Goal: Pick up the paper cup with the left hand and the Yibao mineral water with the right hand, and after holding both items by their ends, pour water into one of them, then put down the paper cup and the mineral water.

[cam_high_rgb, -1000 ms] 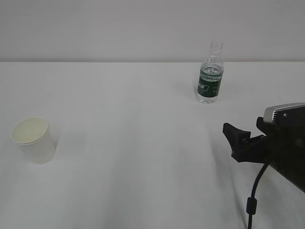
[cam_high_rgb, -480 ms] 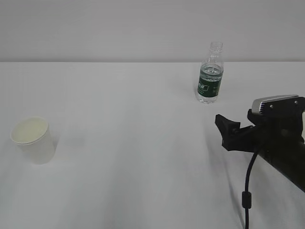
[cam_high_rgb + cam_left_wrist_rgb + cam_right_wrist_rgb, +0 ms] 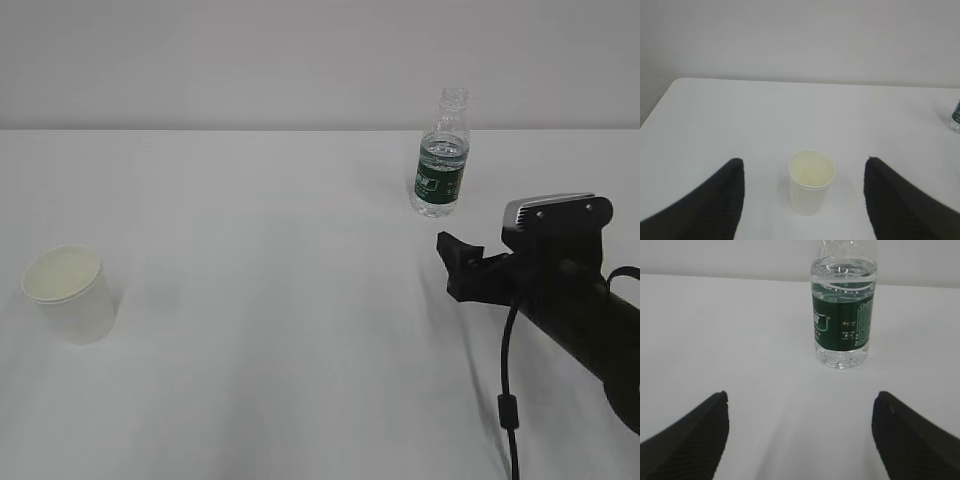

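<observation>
bottle (image 3: 842,315) neck cropped; right hand (image 3: 800,435) fingertips only visible.

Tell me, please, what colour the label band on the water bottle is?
Dark green, with small pale print; the right wrist view shows the label band best.

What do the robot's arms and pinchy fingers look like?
The right gripper is black, with a flat grey plate on top and a thin black cable hanging down. Both wrist views show black wedge-shaped fingers with a fine ribbed texture.
</observation>
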Motion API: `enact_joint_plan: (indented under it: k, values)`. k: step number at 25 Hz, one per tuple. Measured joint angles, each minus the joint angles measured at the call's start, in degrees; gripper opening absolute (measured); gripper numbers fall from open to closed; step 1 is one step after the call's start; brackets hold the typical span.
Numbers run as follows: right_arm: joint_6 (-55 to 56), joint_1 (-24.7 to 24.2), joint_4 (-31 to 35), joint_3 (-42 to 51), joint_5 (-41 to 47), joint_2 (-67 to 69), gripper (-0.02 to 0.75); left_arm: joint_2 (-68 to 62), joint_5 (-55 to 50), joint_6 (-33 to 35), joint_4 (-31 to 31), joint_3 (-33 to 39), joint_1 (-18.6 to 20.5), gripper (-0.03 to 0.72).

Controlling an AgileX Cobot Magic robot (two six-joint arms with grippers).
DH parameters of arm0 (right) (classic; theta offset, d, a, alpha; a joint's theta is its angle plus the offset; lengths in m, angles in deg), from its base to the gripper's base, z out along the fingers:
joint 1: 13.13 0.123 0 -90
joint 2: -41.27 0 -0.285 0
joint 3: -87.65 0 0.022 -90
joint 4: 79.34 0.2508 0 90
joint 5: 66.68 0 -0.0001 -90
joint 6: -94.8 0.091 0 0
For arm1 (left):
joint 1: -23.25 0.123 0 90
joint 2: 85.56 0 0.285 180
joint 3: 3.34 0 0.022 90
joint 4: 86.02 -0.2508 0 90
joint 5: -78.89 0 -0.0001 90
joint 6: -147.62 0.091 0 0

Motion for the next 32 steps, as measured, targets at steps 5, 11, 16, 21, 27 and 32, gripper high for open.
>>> enact_joint_plan:
  k: [5,11,16,21,27,32]
  values:
    - [0.0,0.0,1.69,-1.3,0.0,1.28,0.687,0.0,0.0,0.0,0.0,0.0,0.0,0.539]
    - [-0.35,0.0,5.53,-1.97,0.0,1.28,0.687,0.0,0.0,0.0,-0.66,0.0,0.0,0.615]
    - [-2.41,0.0,5.67,-3.4,0.0,1.41,0.685,-0.12,-0.21,0.0,-0.66,0.0,0.0,0.622]
    - [-3.04,0.0,5.67,-5.4,0.0,1.41,0.683,-1.91,-0.31,0.0,-0.73,0.0,0.0,0.622]
    - [-4.03,0.0,5.67,-7.1,1.65,1.53,0.683,-2.93,-0.31,0.0,-0.73,0.0,0.0,0.622]
    - [-4.4,0.0,5.67,-7.87,1.79,3.32,0.683,-2.93,-0.31,0.0,-0.73,0.0,0.0,0.617]
